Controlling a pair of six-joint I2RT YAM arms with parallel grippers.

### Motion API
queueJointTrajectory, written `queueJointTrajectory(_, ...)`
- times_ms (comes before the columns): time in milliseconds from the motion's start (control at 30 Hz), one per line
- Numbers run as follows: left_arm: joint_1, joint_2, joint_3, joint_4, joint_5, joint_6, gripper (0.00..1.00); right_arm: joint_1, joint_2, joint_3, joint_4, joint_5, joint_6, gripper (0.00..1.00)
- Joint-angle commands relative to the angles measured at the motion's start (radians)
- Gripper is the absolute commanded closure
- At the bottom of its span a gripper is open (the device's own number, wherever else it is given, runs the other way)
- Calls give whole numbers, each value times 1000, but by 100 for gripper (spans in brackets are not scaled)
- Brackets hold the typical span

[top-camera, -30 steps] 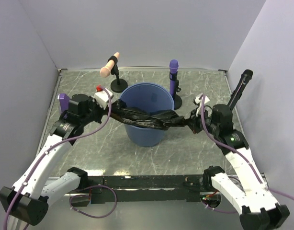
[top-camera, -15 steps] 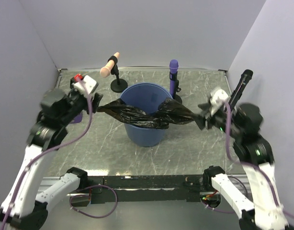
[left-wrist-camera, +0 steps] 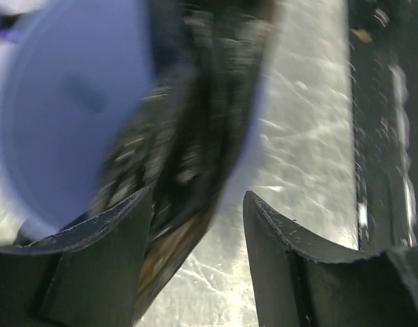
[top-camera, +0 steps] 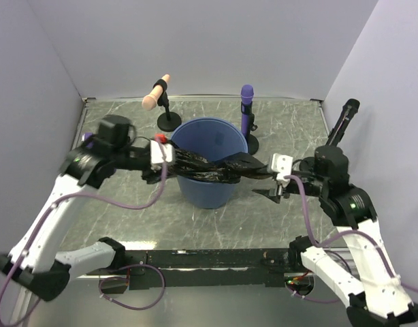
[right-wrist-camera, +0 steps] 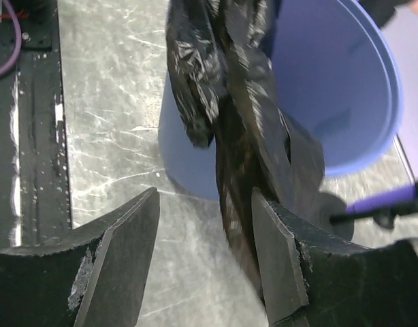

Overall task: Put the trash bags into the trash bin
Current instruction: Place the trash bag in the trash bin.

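Across the rim of the trash bin (top-camera: 207,194), the black trash bag (top-camera: 209,170) lay draped, its middle sagging inside and both ends sticking out sideways past the rim. A second earlier both tools had clamped the bag taut above the opening; since then both had let go. The left gripper (left-wrist-camera: 197,197) and the right gripper (right-wrist-camera: 205,197) stood with jaws well parted, gripping nothing, each close beside its own end of the bag. Judgement: release was complete, insertion was not, and the overhanging ends required tucking in. No other contents were visible in the bin (the exposed inner wall showed bare blue).
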Motion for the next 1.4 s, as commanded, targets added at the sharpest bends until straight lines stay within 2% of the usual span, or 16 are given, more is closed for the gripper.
queueJointTrajectory(0,-130,7,27,-117,17,243,40,97,29,-5,102,23,-108,36)
queueJointTrajectory(267,-186,67,34,-153,-14,360,50,232,51,-57,185,144,-108,36)
queueJointTrajectory(400,-204,50,-32,-44,-73,343,60,261,59,-113,253,239,-131,42)
queueJointTrajectory(467,-212,30,-63,11,-98,331,69,266,69,-113,271,282,-134,47)
queueJointTrajectory(567,-216,7,-94,54,-141,331,88,271,79,-117,302,322,-127,61)
queueJointTrajectory(633,-218,1,-100,59,-153,336,99,272,74,-119,319,333,-121,77)
queueJointTrajectory(700,-219,-5,-95,56,-163,326,99,277,74,-107,310,335,-125,92)
queueJointTrajectory(800,-218,-19,-71,22,-158,305,99,278,59,-78,244,301,-157,99)
queueJointTrajectory(1000,-218,-66,-87,-101,-104,265,99,323,-10,-78,109,210,-255,100)
queueJointTrajectory(1167,-218,-106,-149,-133,-109,260,99,363,-61,-151,75,227,-355,99)
queueJointTrajectory(1367,-218,-146,-319,17,-143,202,99,377,-32,-287,174,252,-368,100)
